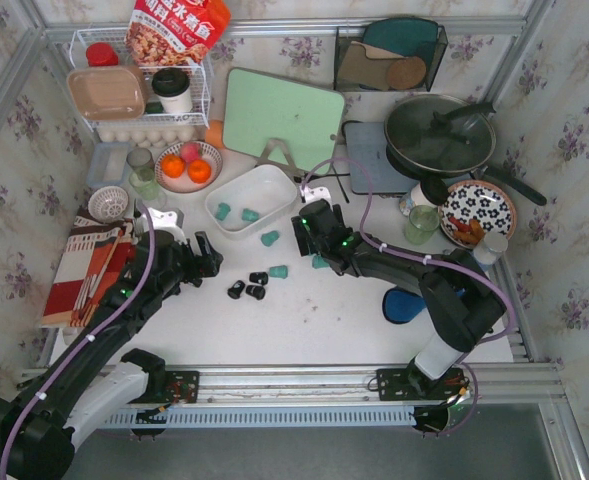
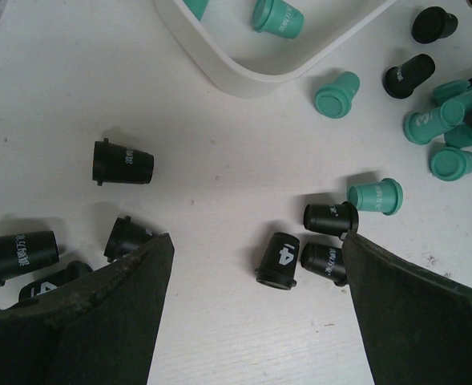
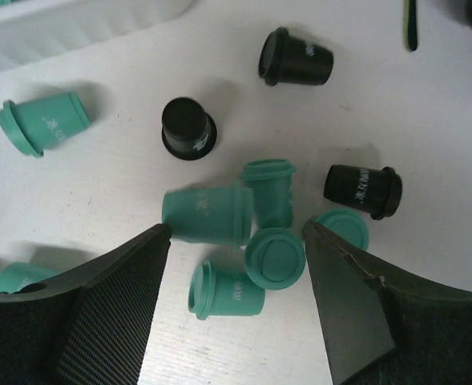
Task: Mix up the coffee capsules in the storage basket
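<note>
Green cutting board (image 1: pixel 282 115) and oranges (image 1: pixel 186 168) stand just behind the storage basket (image 1: pixel 272 192).

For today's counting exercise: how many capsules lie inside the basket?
2 capsules, both teal: one at the basket's left end, the other just right of it. The near wall may hide more.

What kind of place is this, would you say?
Probably a mock kitchen counter built for robot trials. A lidded pan sits on a flat hob, a green cutting board stands at the back, oranges lie in a dish, and floral panels in metal framing wall it in.
</note>
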